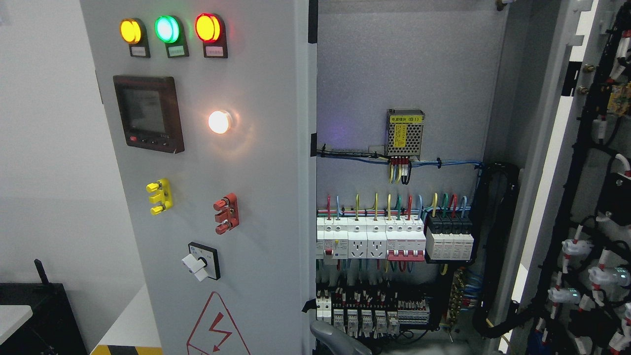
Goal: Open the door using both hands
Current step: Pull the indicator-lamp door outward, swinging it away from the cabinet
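Electrical cabinet with its right door (586, 197) swung wide open

Smooth grey metal left door (207, 197) carries 4 round lamps (167, 29); a rounded grey robot part (335, 340) shows below, hand state indiscernible.

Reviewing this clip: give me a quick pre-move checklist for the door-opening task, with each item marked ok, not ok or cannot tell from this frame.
1. Right door swung open, wiring on its inner face showing: ok.
2. Cabinet interior exposed, breaker row and power supply in view: ok.
3. Left door open: not ok; it faces the camera with its indicator lamps lit.
4. A robot hand on either door: cannot tell; only a grey rounded part shows at the bottom edge, and whose it is stays unclear.
5. Rotary switch and red terminal on the left door free of contact: ok.
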`<state>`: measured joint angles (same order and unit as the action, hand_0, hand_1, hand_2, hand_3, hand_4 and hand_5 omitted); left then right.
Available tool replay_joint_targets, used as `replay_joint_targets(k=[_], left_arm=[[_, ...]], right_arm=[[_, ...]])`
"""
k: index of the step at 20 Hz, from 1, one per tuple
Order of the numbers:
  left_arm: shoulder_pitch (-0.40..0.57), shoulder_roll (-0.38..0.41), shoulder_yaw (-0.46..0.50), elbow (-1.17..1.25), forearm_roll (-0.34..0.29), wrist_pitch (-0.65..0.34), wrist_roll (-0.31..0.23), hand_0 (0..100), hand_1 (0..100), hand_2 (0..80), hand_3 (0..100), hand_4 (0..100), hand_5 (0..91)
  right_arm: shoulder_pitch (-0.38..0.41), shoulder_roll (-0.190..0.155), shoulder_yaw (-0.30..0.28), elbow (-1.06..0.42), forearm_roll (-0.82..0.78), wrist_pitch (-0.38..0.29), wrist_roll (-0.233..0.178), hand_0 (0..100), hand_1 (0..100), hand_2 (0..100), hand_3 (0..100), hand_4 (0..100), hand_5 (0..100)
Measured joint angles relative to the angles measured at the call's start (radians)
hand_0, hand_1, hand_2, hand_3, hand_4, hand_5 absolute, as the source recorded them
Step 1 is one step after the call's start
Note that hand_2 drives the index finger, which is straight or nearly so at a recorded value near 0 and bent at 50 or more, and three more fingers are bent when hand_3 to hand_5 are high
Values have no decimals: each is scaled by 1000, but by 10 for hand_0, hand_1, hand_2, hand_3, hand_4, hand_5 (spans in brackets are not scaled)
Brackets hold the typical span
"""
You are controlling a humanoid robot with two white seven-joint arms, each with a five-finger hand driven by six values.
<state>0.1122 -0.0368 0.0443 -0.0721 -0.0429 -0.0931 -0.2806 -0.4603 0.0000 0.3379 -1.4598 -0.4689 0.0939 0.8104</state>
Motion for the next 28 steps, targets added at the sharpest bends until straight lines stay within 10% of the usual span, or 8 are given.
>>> replay_joint_targets(k=[28], left_arm=[[0,0,0,0,0,0,0,0,0,0,0,0,0]], right_arm=[[57,0,109,-98,-18,0,106,383,0,0,0,0,0]])
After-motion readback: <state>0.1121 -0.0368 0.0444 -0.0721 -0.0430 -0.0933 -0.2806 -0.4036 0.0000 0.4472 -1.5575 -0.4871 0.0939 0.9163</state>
